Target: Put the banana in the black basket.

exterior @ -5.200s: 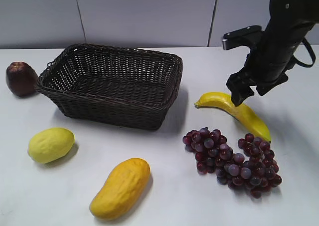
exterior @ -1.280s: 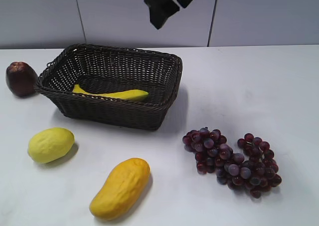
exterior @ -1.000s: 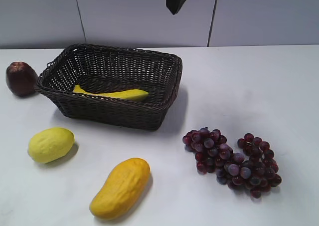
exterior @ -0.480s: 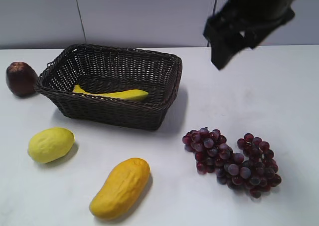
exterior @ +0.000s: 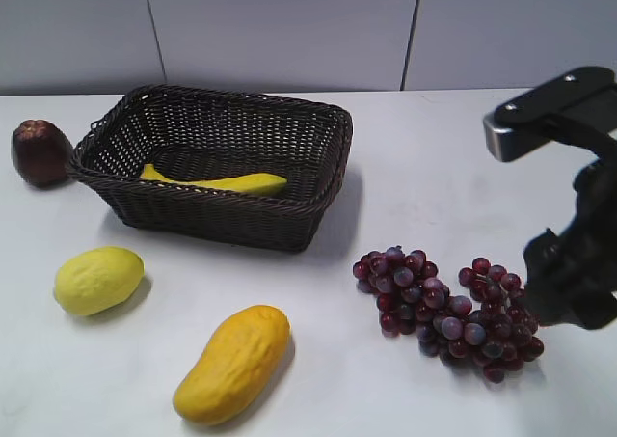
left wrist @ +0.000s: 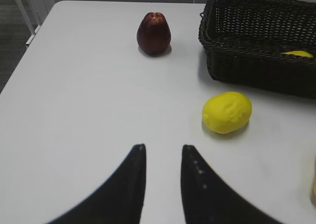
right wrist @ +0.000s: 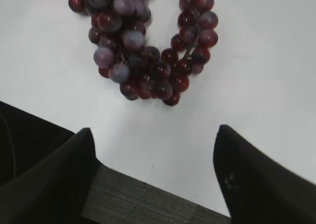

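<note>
One banana (exterior: 217, 180): lies inside the black basket (exterior: 323, 196).
Right claw (right wrist: 153, 152): spread wide, empty, near the grapes (right wrist: 140, 51).
Left claw (left wrist: 163, 152): slightly parted, empty.

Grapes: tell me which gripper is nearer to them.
Right. The right gripper hangs open just beside the grapes, at the table's near edge by the bunch's right end. The left gripper is far off on the table's other side, near the lemon.
</note>
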